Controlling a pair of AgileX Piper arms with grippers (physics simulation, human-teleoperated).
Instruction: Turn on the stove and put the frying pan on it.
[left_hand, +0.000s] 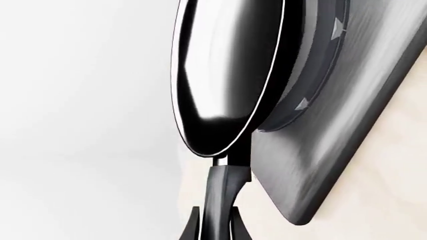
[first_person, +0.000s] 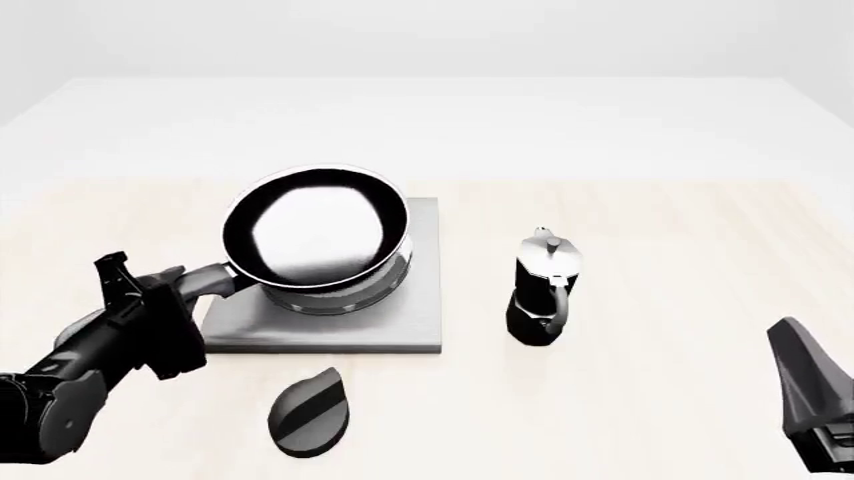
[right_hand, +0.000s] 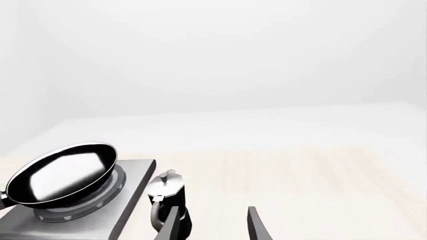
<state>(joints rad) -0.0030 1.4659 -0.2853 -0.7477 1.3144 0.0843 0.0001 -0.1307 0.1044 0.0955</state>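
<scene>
Left end effector (first_person: 167, 290) is clamped on the frying pan (first_person: 318, 238) by its long handle, fingers pinched on either side of the grip as the left wrist view shows (left_hand: 217, 227). From that end effector the pan bowl sits out at about two o'clock in the front view, over the round burner of the stove (first_person: 400, 325); whether the pan's base is touching the rings or just above them I cannot tell, though in the right wrist view the frying pan (right_hand: 63, 174) looks tilted over the burner. The stove slab rests flat on the desk (first_person: 667, 200). The black oval knob (first_person: 310, 410) lies apart on the desk, at six o'clock from the slab, near its front edge. The moka pot (first_person: 545, 290) stands upright at three o'clock from the stove, close beside it. Right end effector (right_hand: 212, 225) is well off at the lower right, fingers spread apart and holding nothing, with the moka pot well off to its left.
</scene>
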